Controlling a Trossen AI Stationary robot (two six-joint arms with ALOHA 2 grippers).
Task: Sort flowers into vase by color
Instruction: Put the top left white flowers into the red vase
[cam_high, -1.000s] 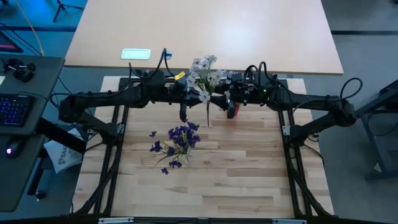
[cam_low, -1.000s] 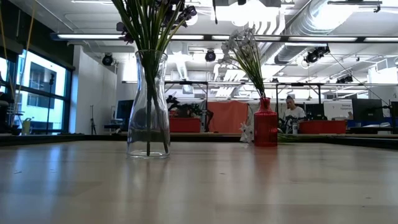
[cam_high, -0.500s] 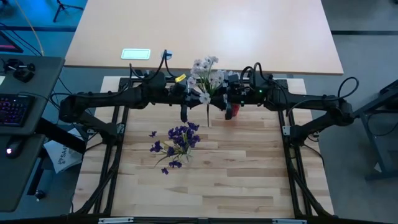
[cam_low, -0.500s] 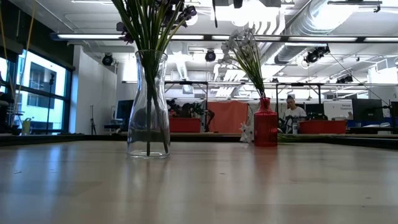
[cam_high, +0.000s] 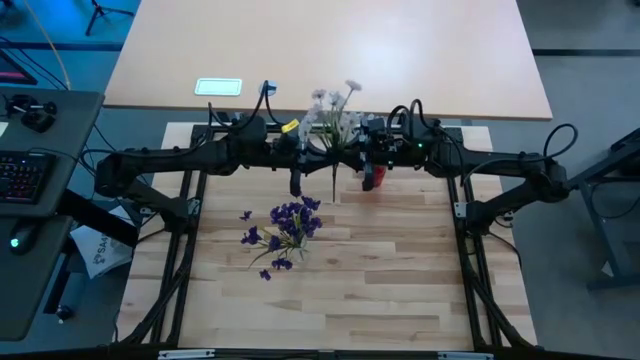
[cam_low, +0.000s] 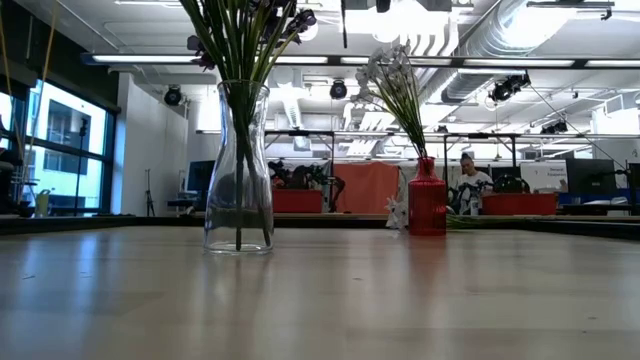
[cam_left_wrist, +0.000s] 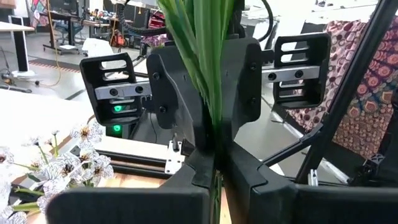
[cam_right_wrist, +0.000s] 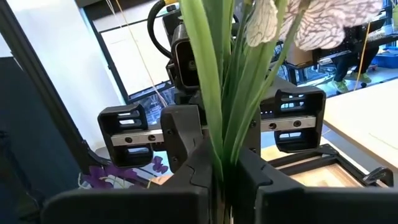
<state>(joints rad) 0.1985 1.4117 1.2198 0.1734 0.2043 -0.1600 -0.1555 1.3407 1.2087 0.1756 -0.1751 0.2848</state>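
Both pincers meet at the far middle of your table (cam_high: 400, 290), at about twelve o'clock in the high view. Your left pincer (cam_high: 296, 183) points roughly level at the white flowers' stems; your right pincer (cam_high: 368, 178) does the same from the other side. From its wrist camera, the left pincer (cam_left_wrist: 214, 163) appears nearly closed, with green stems (cam_left_wrist: 202, 56) rising through the narrow slot between its fingers (cam_left_wrist: 180, 106). Likewise, the right pincer (cam_right_wrist: 217, 163) is drawn close around a bundle of green stems (cam_right_wrist: 224, 81), with pale veined petals (cam_right_wrist: 329, 25) above it. Both pincers press on the stems rather than merely surrounding them.

Look to the low view: the red vase stands upright at about two o'clock, holding the white sprigs (cam_low: 392, 85), which lean slightly toward eleven o'clock. A clear glass vase (cam_low: 239, 170) stands nearer, at about ten o'clock, with green stems inside and purple flowers (cam_low: 290, 20) at the top. In the high view, those purple blossoms (cam_high: 283, 228) show near the table's centre, at about seven o'clock from the white cluster and well apart from it. Beyond the table a person (cam_low: 470, 180) is seated in the room.
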